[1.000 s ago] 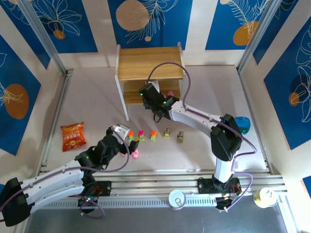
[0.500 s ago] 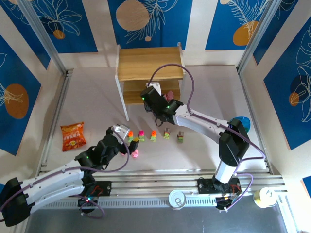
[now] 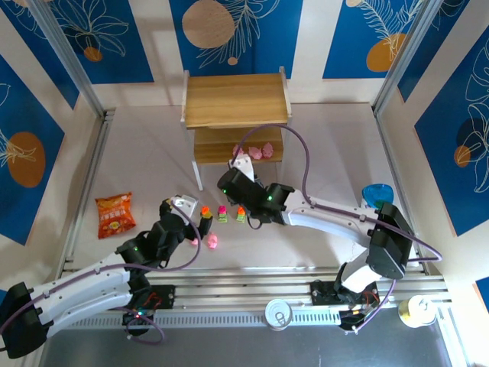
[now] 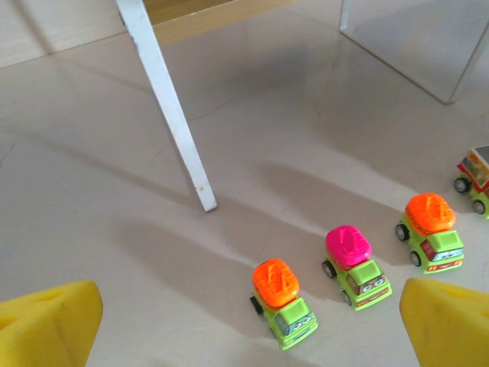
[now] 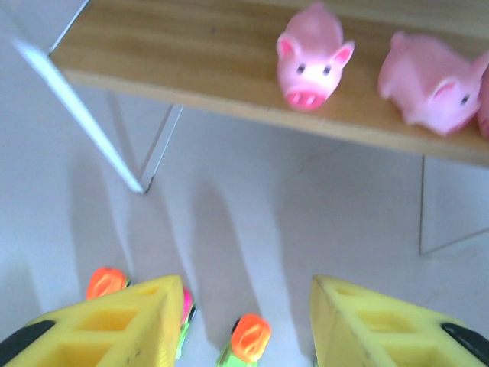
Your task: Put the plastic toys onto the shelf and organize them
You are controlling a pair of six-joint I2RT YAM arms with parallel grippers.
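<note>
Three pink figures stand on the lower board of the shelf; two of them face me in the right wrist view. My right gripper hovers open and holds nothing, in front of that board and above the row of green cars. An orange-topped car lies below its gap. My left gripper is wide open, well over the table, with an orange-topped car just ahead of its gap. A magenta-topped car and another orange one follow to the right. A pink figure lies on the table.
The shelf's white front leg stands just beyond the cars. An orange-red snack bag lies at the left, and a blue bowl sits at the right. Two tins rest by the rails at the near edge.
My right gripper has drawn back from the lower shelf board to above the row of cars, and the pink figures there now show. The left gripper has barely shifted.
</note>
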